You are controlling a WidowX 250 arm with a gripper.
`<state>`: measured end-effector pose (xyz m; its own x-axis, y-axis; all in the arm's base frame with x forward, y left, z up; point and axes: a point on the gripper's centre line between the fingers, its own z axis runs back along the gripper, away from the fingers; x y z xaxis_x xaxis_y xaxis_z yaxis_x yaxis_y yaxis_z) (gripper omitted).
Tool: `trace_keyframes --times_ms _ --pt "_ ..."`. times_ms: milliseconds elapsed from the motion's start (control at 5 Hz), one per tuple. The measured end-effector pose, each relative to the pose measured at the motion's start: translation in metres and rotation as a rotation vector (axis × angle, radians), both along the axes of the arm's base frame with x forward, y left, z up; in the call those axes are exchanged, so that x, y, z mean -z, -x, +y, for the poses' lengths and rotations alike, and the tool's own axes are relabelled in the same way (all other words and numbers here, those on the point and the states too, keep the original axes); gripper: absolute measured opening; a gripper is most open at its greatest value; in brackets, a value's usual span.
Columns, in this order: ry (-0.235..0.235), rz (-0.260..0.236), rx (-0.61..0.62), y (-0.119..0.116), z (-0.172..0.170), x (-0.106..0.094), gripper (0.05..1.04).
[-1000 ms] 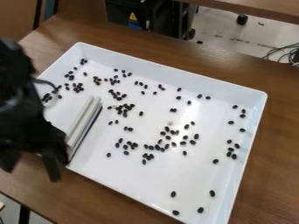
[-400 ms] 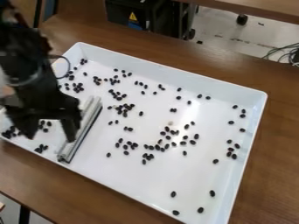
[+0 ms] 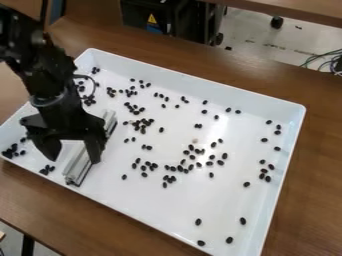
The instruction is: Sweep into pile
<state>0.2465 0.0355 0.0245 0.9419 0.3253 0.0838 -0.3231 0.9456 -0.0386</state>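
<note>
My black gripper [image 3: 73, 156] hangs over the left part of the white tray [image 3: 153, 215], its two fingers spread wide apart. The right finger overlaps the sweeper bar [image 3: 79, 169], a grey metal piece lying at a slant on the tray floor; whether they touch, I cannot tell. Between the fingers nothing is held. Dark beans [image 3: 194, 155] are scattered over the middle, top and right of the tray. Left of the bar are small groups of beans [image 3: 47, 170], and more beans [image 3: 12, 150] sit at the tray's left corner. The arm covers part of the upper left tray.
Raised walls surround the tray, with the right wall [image 3: 284, 170] nearest the table's right side. The brown wooden table [image 3: 314, 210] extends around it. Behind stand a black case [image 3: 157, 20] and a second table edge [image 3: 294, 10], with cables [image 3: 324, 60] at the right.
My gripper has moved right and away from the left edge, over the bar, uncovering beans at the tray's left corner. The bar and the visible beans look unmoved.
</note>
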Motion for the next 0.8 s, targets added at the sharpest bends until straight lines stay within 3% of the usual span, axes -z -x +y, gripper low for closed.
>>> trace_keyframes --times_ms 200,400,800 --pt "-0.049 0.072 -0.010 -0.0058 0.0047 0.0224 1.000" --pt "-0.002 0.020 0.035 -0.0137 0.0021 0.0262 0.960" --pt "0.020 0.001 0.063 -0.0079 -0.0031 0.0200 0.370"
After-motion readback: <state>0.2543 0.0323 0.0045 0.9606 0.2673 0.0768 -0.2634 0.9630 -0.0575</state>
